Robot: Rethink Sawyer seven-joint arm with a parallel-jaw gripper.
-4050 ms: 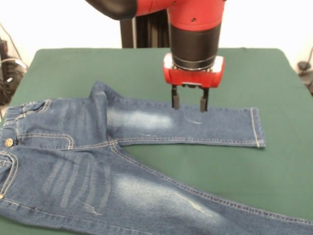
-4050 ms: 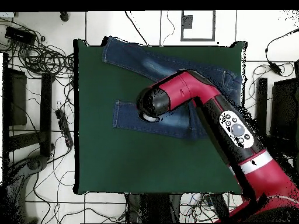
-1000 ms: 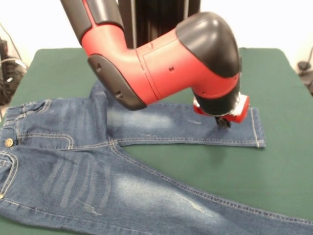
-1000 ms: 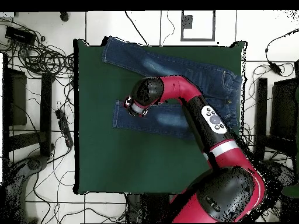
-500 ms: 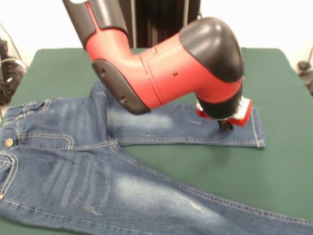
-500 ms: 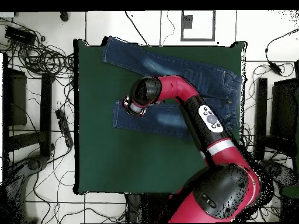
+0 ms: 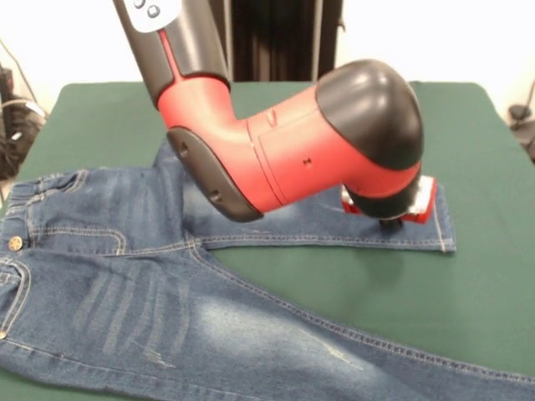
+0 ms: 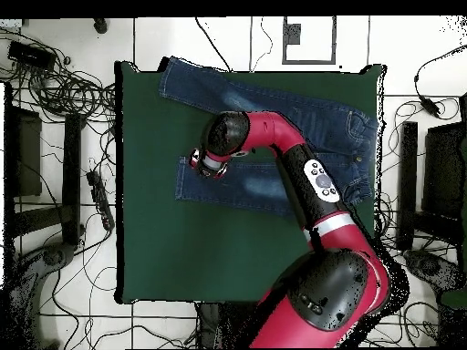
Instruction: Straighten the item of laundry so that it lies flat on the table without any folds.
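No readable writing. Gripper [image 7: 391, 222] down on jeans [image 7: 125, 276] leg near hem; arm hides it, grip state can't be told. Jeans cut off at table [image 7: 468, 134] edge.

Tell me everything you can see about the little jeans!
The jeans are blue denim with faded whitish patches, tan stitching and a brass button at the waistband. They lie spread on the green table, waistband at the front view's left edge, legs spread apart in a V. The near leg runs off the picture's bottom right. The far leg stretches right, its hem flat. The end effector presses down on that leg near the hem; its fingers are hidden.
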